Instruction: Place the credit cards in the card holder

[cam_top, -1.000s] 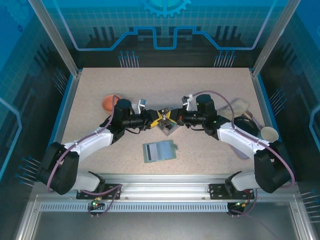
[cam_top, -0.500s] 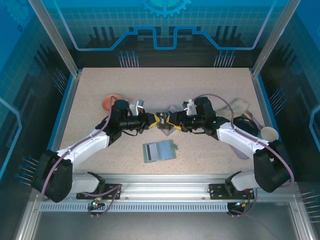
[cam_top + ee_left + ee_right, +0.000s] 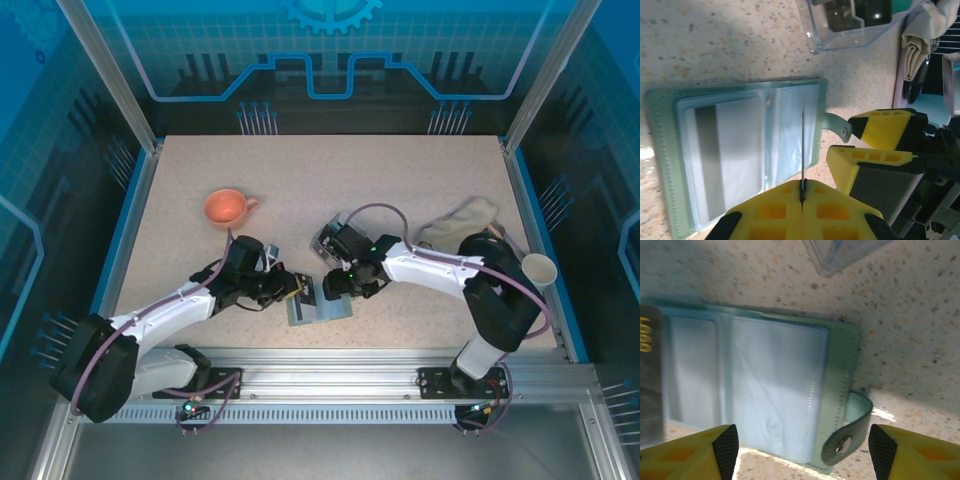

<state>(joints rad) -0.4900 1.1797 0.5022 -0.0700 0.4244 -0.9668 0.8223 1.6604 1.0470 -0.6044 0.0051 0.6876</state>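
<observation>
Overhead, the left gripper (image 3: 296,290) and right gripper (image 3: 338,285) are both at the open card holder (image 3: 322,308) near the table's front edge, with the orange cup (image 3: 225,207) well apart. From the left wrist, its yellow fingers (image 3: 775,205) are pinched together on a thin card (image 3: 803,145), held edge-on and upright over the holder's slots. From the right wrist, the jaws stand wide above the holder with nothing between them, and a dark card (image 3: 649,375) shows at the left edge.
</observation>
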